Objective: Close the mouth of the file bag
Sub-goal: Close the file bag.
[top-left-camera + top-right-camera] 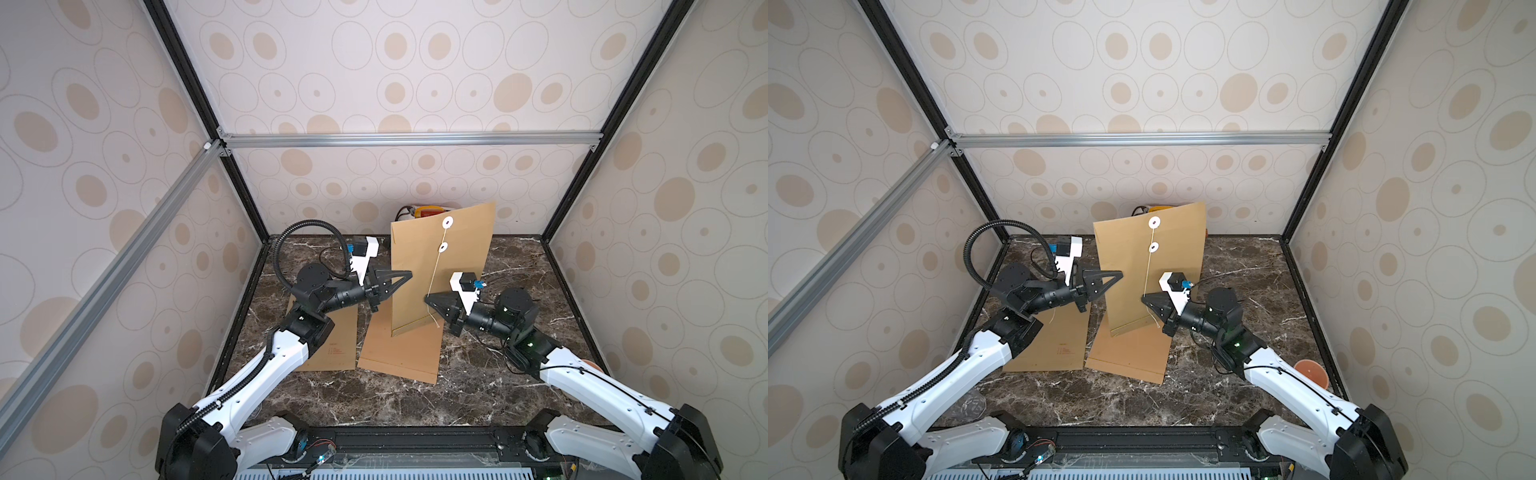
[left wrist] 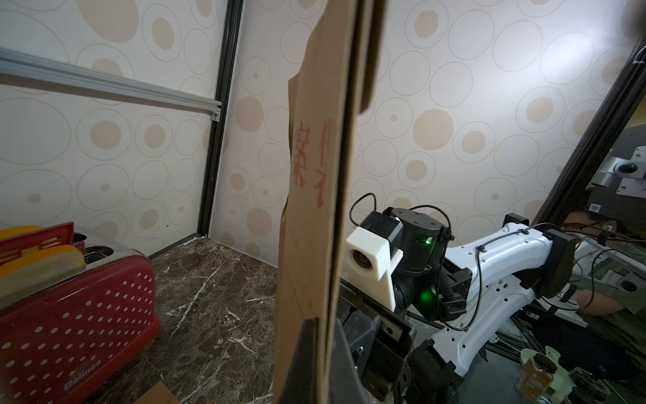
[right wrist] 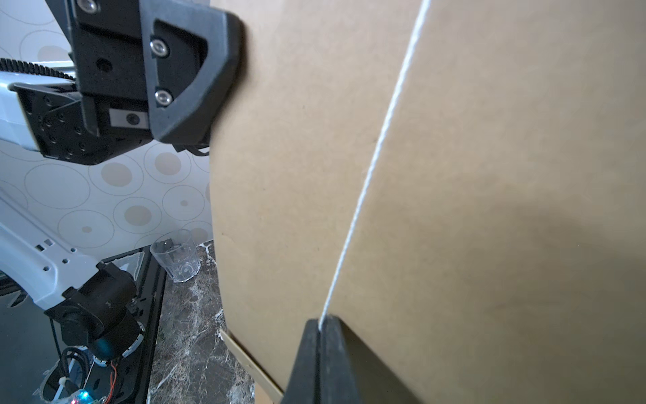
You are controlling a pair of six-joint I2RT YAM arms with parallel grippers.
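**Item: file bag, closure in progress**

- Location: stands upright mid-table, toward 12 o'clock, its lower edge over one of two spare bags that lie flat.
- Step in hand, by judgement: tying off. The string runs taut from the upper disc past the lower disc, toward 7 o'clock.
- Next move, by judgement: lead the string round the lower disc under light tension while the bag is held steady. A slack line would likely slip off the disc.
- Left fingers: closed, pinching the bag's 9 o'clock edge. The left wrist view shows the paper clamped between them.
- Right fingers: closed on the string alone, at 7 o'clock from the lower disc. The right wrist view shows the line entering the seam between them.
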